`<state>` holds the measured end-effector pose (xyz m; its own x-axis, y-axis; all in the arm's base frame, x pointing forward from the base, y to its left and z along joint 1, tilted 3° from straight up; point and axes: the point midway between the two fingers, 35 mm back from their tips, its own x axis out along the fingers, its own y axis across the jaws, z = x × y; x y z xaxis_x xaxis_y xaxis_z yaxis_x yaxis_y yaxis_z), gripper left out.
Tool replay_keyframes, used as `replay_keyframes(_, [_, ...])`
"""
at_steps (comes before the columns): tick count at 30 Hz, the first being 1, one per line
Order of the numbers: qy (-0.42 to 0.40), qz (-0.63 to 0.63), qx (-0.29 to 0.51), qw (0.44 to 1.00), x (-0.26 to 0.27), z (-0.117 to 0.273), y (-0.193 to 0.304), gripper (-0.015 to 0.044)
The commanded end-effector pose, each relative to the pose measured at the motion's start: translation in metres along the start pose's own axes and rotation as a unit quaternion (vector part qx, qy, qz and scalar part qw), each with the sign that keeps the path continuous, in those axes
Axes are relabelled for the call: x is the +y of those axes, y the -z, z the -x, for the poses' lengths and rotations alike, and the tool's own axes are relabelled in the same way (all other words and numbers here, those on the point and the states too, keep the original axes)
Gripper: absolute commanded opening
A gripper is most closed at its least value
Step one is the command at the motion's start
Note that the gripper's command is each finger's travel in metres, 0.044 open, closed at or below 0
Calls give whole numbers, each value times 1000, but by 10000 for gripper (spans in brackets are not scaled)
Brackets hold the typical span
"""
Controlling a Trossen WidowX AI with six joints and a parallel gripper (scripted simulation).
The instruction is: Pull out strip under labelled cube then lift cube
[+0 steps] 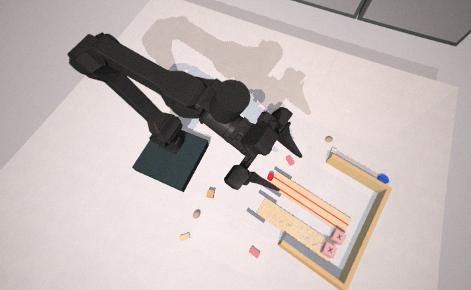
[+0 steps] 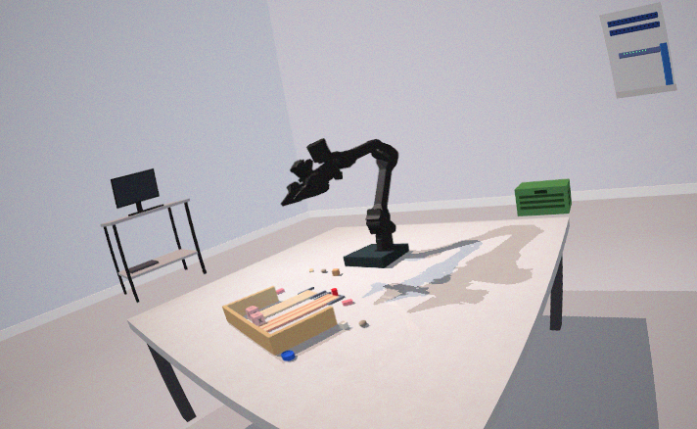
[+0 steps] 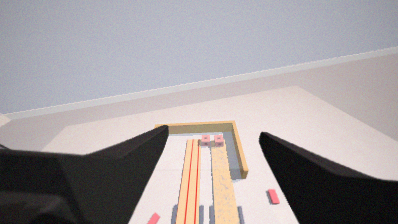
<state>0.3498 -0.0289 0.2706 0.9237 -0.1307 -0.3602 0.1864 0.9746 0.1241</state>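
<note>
Pink cubes with an X on top sit side by side inside the low wooden wall (image 1: 356,173) (image 2: 304,333) (image 3: 241,154), near its far end. One cube (image 1: 329,249) (image 2: 252,310) (image 3: 218,140) is on the speckled strip (image 1: 291,225) (image 2: 287,305) (image 3: 222,185). The other cube (image 1: 339,236) (image 2: 256,318) (image 3: 205,140) is near the end of the red-lined strip (image 1: 313,202) (image 2: 302,312) (image 3: 190,180). The robot's hand (image 1: 290,173) (image 2: 285,201) (image 3: 213,133) is up above the table (image 1: 86,216) (image 2: 394,361) (image 3: 300,110). Its two fingers are wide apart, with nothing between them, and touch nothing.
</note>
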Motion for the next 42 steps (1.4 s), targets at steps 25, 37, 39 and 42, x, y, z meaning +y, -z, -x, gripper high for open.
replay_keyframes(25, [-54, 111, 202, 971, 21, -16, 110, 295])
replay_keyframes(37, [23, 79, 467, 881, -24, -78, 151, 0])
replay_keyframes(39, [33, 71, 506, 859, -32, -85, 160, 0])
replay_keyframes(42, [45, 59, 556, 828, -45, -96, 171, 0])
